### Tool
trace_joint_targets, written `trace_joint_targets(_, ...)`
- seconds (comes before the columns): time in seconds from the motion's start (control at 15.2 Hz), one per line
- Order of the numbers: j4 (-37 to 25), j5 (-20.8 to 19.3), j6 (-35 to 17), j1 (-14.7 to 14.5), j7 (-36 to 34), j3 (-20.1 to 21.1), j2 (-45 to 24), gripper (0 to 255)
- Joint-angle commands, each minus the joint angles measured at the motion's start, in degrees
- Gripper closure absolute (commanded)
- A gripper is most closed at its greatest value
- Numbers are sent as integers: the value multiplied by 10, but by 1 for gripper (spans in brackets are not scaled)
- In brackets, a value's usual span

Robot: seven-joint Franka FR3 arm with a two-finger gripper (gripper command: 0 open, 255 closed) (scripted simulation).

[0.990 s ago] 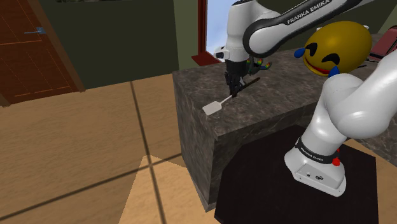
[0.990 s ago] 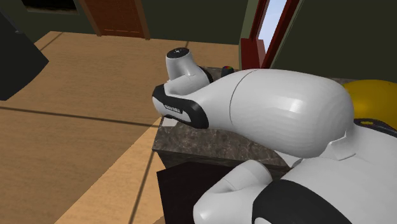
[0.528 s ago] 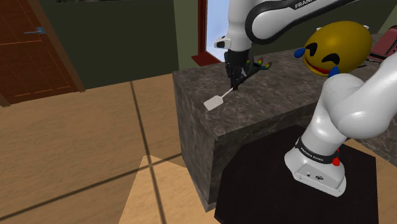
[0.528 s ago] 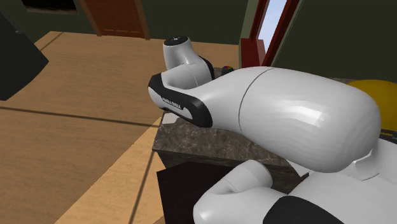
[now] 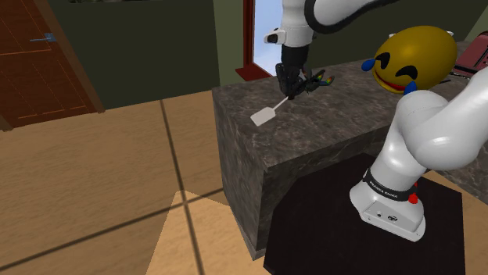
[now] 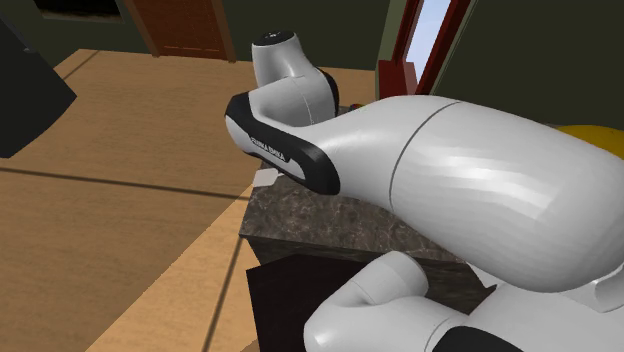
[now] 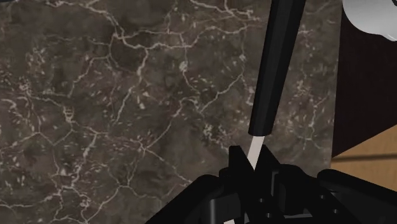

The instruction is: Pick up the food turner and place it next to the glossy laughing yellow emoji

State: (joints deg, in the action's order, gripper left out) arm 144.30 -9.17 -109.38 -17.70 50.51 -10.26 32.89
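Note:
The food turner [image 5: 264, 116] has a white blade and a black handle. It hangs tilted above the dark marble counter [image 5: 336, 129], blade lowest and toward the shoulder view's left. My gripper [image 5: 291, 92] is shut on it. In the wrist view the fingertips [image 7: 236, 159] clasp the white shank of the turner [image 7: 270, 76] where the black handle begins, with my gripper [image 7: 252, 162] over the marble. The glossy yellow laughing emoji [image 5: 414, 56] stands on the counter to the shoulder view's right, well apart from the turner. A yellow sliver of the emoji [image 6: 600, 135] peeks past the arm.
A small multicoloured object [image 5: 321, 78] lies on the counter just behind the gripper. A red item [image 5: 471, 56] sits beyond the emoji. The counter's near edge [image 6: 310, 215] drops to a wooden floor [image 5: 102, 180]. A black mat [image 5: 328, 226] lies under the stand.
The gripper has risen and shifted slightly to the shoulder view's right, carrying the turner; its white blade has lifted off the counter top.

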Motion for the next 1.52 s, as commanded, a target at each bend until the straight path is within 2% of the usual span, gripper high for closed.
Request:
trace_joint_targets(0.0,-13,2,15,-1,0,2,2,255)
trace_joint_targets(1.45,-182,14,184,-6,11,15,2,255)
